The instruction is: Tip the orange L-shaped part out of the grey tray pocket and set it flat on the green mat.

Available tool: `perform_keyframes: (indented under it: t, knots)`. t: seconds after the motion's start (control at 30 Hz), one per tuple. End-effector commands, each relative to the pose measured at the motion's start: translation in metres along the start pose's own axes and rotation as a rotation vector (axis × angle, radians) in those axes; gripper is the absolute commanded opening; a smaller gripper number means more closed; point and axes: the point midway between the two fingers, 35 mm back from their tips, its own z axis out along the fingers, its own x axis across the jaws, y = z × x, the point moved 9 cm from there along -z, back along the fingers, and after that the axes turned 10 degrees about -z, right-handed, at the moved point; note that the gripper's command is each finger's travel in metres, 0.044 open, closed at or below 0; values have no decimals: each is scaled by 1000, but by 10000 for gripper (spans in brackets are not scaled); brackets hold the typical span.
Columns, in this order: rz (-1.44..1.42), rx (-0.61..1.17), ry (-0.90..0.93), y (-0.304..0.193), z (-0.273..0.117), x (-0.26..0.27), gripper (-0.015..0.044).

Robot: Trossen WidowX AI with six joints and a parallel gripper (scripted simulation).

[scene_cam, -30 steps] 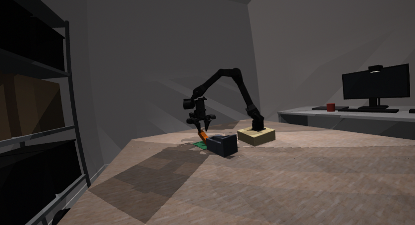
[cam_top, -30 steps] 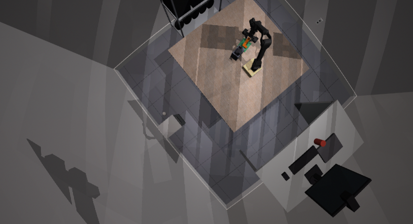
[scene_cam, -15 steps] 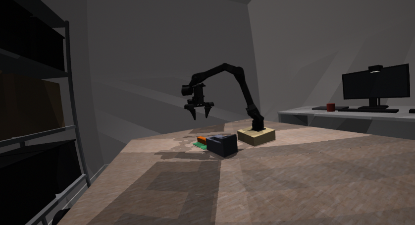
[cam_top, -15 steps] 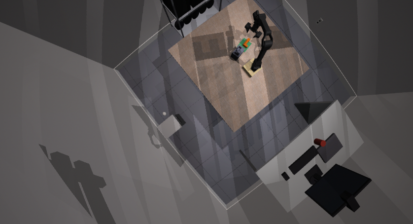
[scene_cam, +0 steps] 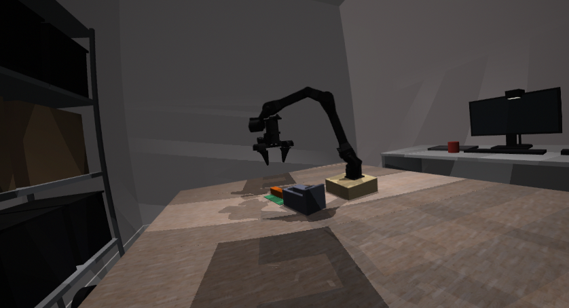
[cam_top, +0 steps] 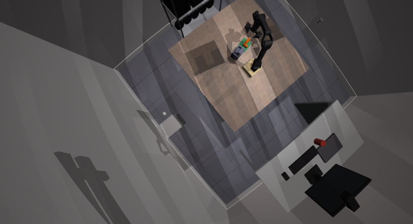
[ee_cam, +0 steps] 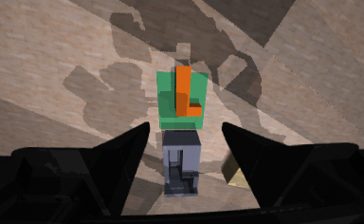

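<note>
The orange L-shaped part (cam_top: 246, 43) (scene_cam: 276, 191) (ee_cam: 183, 87) lies on the green mat (cam_top: 249, 46) (scene_cam: 274, 199) (ee_cam: 198, 87) and looks flat. In the wrist view its long bar points away from the tray, its short foot is to the right at the tray side, and the bar's far end reaches the mat's far edge. The outline matches the pocket's, top side up as far as I can tell. The grey tray (cam_top: 235, 56) (scene_cam: 304, 203) (ee_cam: 182, 139) has an empty pocket. My gripper (cam_top: 251, 31) (scene_cam: 275, 162) (ee_cam: 186, 125) is open and empty, well above the part and not touching it.
The pale yellow base block (cam_top: 250, 72) (scene_cam: 338, 187) (ee_cam: 240, 179) under the arm stands beside the tray. A shelf rack (cam_top: 199, 6) (scene_cam: 99, 127) stands past the table edge. A desk with a monitor (scene_cam: 515, 114) and red cup (cam_top: 319, 142) (scene_cam: 453, 146) is farther off.
</note>
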Motion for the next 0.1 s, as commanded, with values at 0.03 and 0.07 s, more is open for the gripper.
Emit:
perform_keyframes:
  t: [0.03,0.07]
  knots:
    - [0,-1,0,0,0,0,400]
    - [0,-1,0,0,0,0,400]
